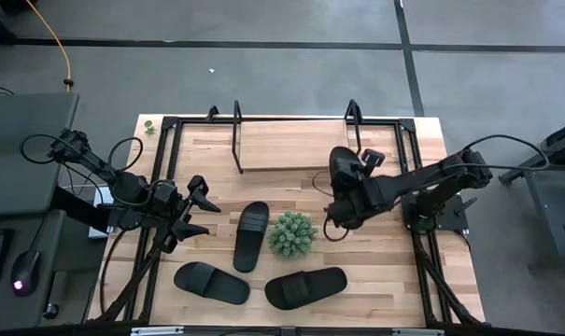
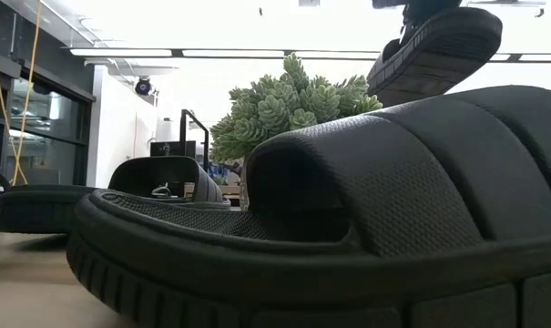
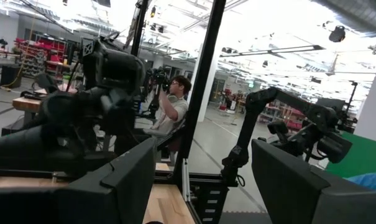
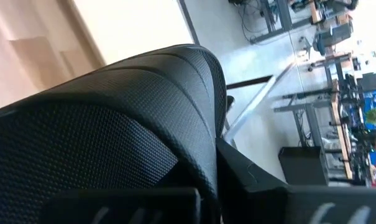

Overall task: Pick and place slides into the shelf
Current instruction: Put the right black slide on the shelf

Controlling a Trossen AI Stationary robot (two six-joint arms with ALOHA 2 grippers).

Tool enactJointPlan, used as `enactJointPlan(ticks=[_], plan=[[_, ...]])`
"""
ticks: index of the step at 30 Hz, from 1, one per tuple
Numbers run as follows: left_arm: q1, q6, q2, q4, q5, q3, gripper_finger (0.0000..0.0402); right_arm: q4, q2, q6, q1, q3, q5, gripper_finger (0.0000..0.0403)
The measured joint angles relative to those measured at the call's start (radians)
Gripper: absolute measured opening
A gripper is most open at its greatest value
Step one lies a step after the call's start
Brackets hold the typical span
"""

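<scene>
Fingers of the right gripper (image 1: pixel 346 182) are clamped on one black slide (image 1: pixel 342 166), held up off the worktop (image 1: pixel 375 271) just in front of the shelf (image 1: pixel 282 145) and beside the green plant (image 1: pixel 292 233); from above the arm hides much of that slide, so only its dark rounded end shows. The low view adds what the overhead one cannot: the held slide (image 2: pixel 434 50) hangs tilted in the air, ridged sole facing down, above and behind the plant (image 2: pixel 293 109). The right wrist view is about half filled by the textured strap of the same slide (image 4: pixel 113 124), pressed close against the camera. The left gripper (image 1: pixel 190 210) hovers at the left of the worktop with its fingers spread wide and nothing between them; its wrist view looks level across the room, where a person (image 3: pixel 175 112) sits beyond the table. Three more slides lie on the worktop: one (image 1: pixel 251 235) just left of the plant, lengthwise toward the shelf, and two nearer the front edge, one to the left (image 1: pixel 212 283) and one to the right (image 1: pixel 305 287). The shelf's board carries no slide.
</scene>
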Motion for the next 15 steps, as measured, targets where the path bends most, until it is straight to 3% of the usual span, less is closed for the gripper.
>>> enactJointPlan(ticks=[7,15], plan=[[0.0,0.004,0.0,0.0,-0.001,0.0,0.0246,0.005,-0.003,-0.096,-0.089,0.0,0.013,0.0005],[0.0,0.004,0.0,0.0,-0.001,0.0,0.0246,0.028,-0.003,-0.167,-0.179,0.079,0.135,0.0005]])
